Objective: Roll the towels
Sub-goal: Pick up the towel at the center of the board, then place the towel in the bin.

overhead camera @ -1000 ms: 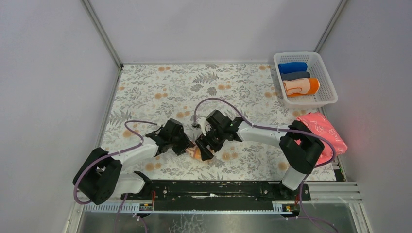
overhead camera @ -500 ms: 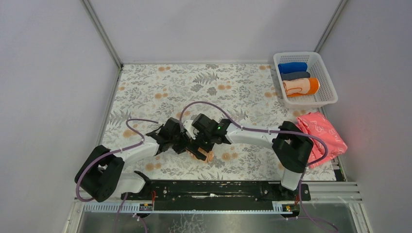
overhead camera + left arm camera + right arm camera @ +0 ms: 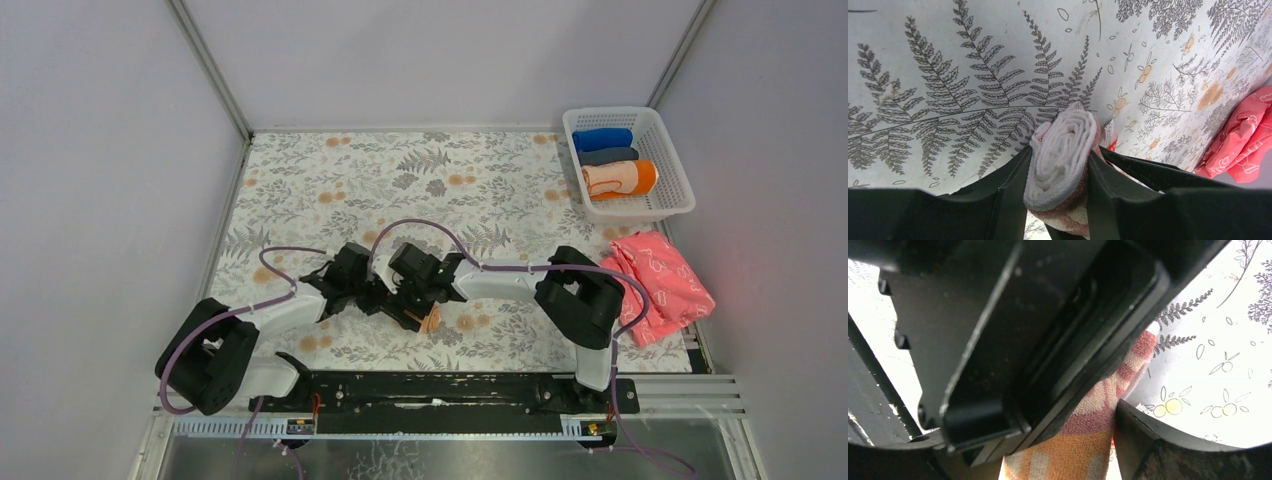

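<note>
Cloth printed with grey ferns covers the table (image 3: 330, 180). Well away from both sets of jaws, off to the right arm's side, a basket (image 3: 672, 208) holds an orange roll (image 3: 620, 178) beside a blue and a grey one. A pink cloth (image 3: 665, 280) lies nearer.

The left gripper (image 3: 1059, 165) is clamped on the peach towel (image 3: 1063, 150). It is wound into a tight spiral and squeezed between the two fingers, one end poking out past their tips.

The right gripper (image 3: 412, 298) crowds in against it. One finger touches the towel's checked side, but whether those jaws grip or merely stand wide I cannot tell.

The rolling looks done and the step in hand seems to be a handover. Next, the right jaws likely need a firm hold across the whole roll before the left lets go, or the spiral may spring loose.
</note>
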You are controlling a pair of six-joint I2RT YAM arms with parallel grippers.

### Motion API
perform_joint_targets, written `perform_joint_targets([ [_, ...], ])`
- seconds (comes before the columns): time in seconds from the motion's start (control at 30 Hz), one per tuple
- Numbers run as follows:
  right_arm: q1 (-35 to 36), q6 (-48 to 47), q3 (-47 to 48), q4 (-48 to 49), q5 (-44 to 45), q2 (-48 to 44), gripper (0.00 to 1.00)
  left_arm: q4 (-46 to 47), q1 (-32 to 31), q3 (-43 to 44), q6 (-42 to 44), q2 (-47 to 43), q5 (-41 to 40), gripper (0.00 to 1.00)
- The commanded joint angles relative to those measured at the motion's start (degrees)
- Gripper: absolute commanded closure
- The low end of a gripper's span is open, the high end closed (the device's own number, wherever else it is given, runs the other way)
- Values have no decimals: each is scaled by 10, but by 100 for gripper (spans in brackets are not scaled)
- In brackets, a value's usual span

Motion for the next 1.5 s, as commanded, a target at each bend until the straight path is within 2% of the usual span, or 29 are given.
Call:
perform_joint_targets([
  [0.0,4,25,-30,-17,52,35,25,15,-22,-22,19,25,-41,62],
  [0.1,4,27,-55,-10,63,23,27,14,-21,-23,17,26,-43,62],
  [0.3,8,18,-70,-19,93,28,39,18,-21,-27,12,29,-43,61],
  [0.37,12,15,-69,-27,103,34,46,19,-21,-27,12,28,-43,60],
  [0.5,16,14,-73,-42,104,29,65,18,-21,-20,9,20,-44,55],
  [0.57,16,19,-78,-46,100,15,74,4,-20,-5,11,12,-52,49],
  [0.63,15,26,-78,-55,107,-3,79,-14,-15,16,17,0,-58,41],
  [0.7,12,36,-74,-68,121,-22,81,-41,1,42,27,-14,-68,33],
  [0.8,-5,57,-70,-84,135,-55,83,-82,40,80,50,-35,-72,25],
  [0.97,-60,77,-71,-103,128,-123,89,-164,118,151,102,-59,-83,15],
  [1.17,-159,108,-38,-166,141,-193,93,-245,231,225,177,-91,-69,13],
  [1.3,-246,155,18,-225,201,-213,97,-293,255,291,243,-118,-119,12],
  [1.47,-380,212,90,-274,206,-200,96,-304,256,328,302,-138,-177,10],
])
